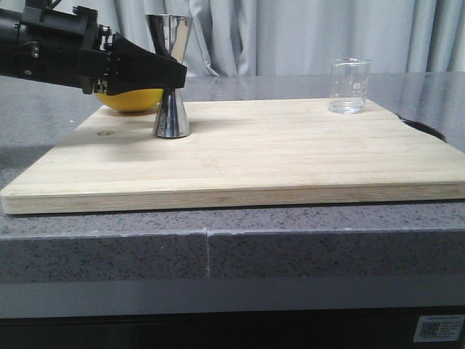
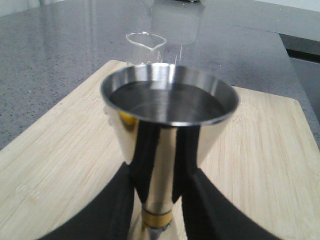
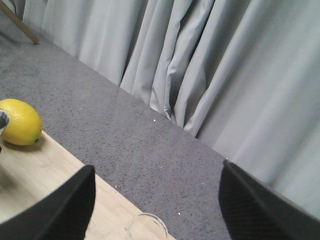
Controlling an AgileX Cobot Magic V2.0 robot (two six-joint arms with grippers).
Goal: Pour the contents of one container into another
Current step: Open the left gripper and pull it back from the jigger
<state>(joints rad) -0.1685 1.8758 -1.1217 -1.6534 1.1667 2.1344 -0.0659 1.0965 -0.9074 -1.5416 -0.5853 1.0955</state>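
One jigger (image 1: 171, 80) is standing upright, long axis vertical, near the cutting board's (image 1: 276, 156) far-left corner, the left gripper (image 1: 176, 75) fingers (image 2: 117, 210) clenched around its waist. One lemon (image 1: 129, 99) is lying just behind. One beaker (image 1: 347, 85) is standing upright near the far-right corner, lip toward the jigger. The right gripper (image 3: 155, 200) fingers are hanging released above the beaker. The board is lying on the bench (image 1: 305, 243).

A speckled grey counter (image 1: 290, 247) bears a wooden board (image 1: 276, 156) (pale, set back from the counter's front edge).
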